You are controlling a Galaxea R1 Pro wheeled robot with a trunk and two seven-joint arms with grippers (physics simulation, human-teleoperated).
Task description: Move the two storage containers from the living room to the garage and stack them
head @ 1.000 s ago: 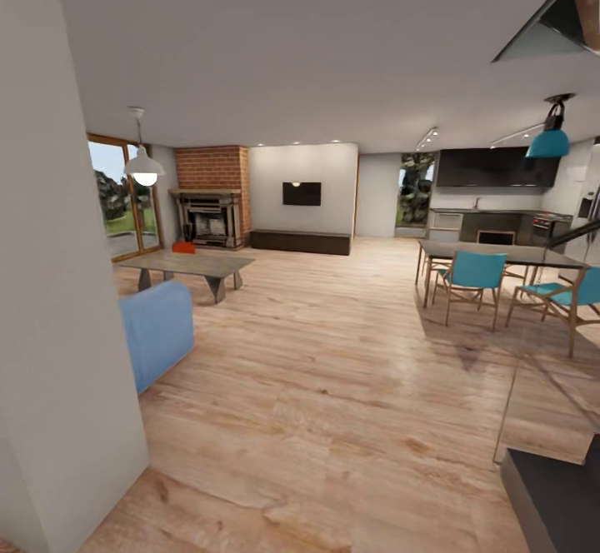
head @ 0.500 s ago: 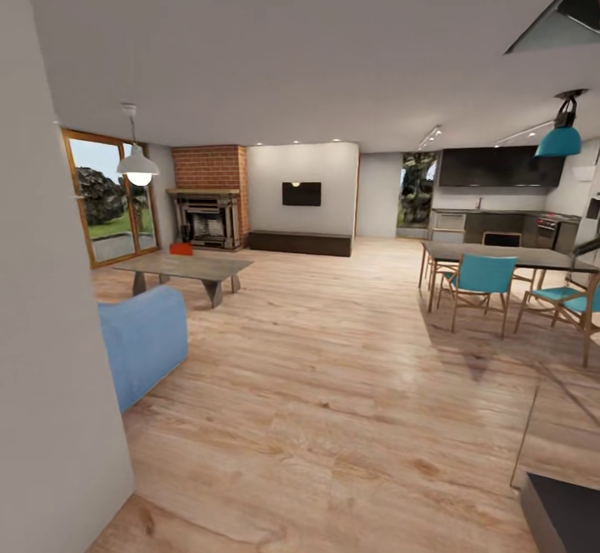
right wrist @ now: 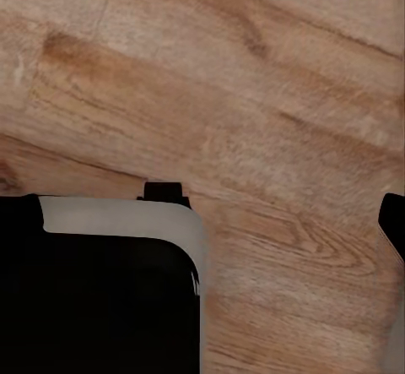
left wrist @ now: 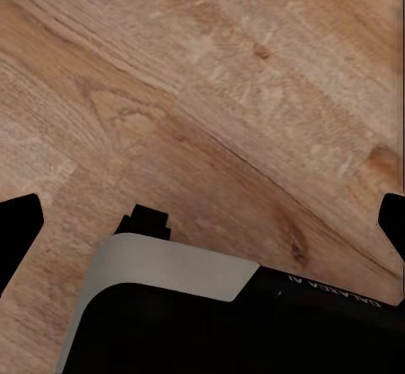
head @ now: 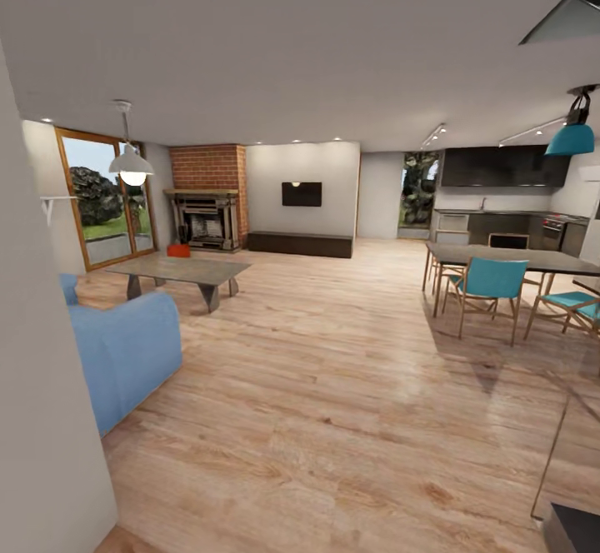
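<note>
1. The head view looks over the living room with its light wood-plank floor (head: pixel 333 353).
2. A small orange-red plastic storage container (head: pixel 178 250) sits on the floor far away, behind the grey low table (head: pixel 179 269) and just in front of the brick fireplace (head: pixel 207 203). It is too small to tell if it is one bin or two.
3. Wood-framed glass doors (head: pixel 104 203) stand to the left of the fireplace, and a white hanging lamp (head: pixel 131 166) hangs in front of them.
4. A blue soft armchair (head: pixel 125 349) is close by on the left, next to a pale wall (head: pixel 42 420).
5. On the right is a dark dining table (head: pixel 517 258) with teal chairs (head: pixel 492 282) around it, and a teal hanging lamp (head: pixel 571 138) above.
6. In the left wrist view, the left pincer (left wrist: pixel 202 222) is spread wide, with dark finger tips at both edges, over the wood floor. It holds nothing.
7. In the right wrist view, two dark finger tips (right wrist: pixel 392 226) of the right pincer show over the wood floor. That pincer is spread wide.
</note>
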